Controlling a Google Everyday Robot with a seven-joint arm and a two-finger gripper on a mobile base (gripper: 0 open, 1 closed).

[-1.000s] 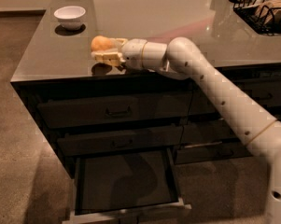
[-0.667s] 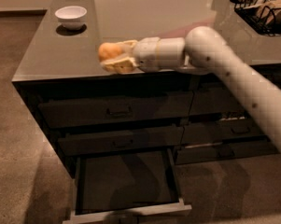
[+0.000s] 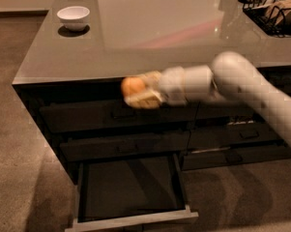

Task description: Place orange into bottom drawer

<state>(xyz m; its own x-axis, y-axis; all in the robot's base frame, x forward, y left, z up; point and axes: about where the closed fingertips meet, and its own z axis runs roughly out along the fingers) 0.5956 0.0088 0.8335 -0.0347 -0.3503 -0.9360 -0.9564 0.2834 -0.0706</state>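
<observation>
My gripper [image 3: 135,90] is shut on the orange [image 3: 132,86], a small round orange-yellow fruit held between its pale fingers. It hangs in the air in front of the counter's front edge, at the height of the top drawer of the left-hand stack. The bottom drawer [image 3: 130,187] of that stack is pulled open below it, with a flat dark interior and a lighter grey front rim [image 3: 133,220]. The orange is above the drawer's back part. My white arm [image 3: 241,86] reaches in from the right.
A white bowl [image 3: 73,16] stands on the grey counter top [image 3: 150,28] at the far left. A black wire basket [image 3: 273,8] sits at the far right. Two closed handled drawers [image 3: 121,114] are above the open one. The right-hand drawer stack [image 3: 241,139] is closed.
My gripper has carried the orange off the counter top, forward and down past the front edge, to in front of the top drawer. The arm swung with it.
</observation>
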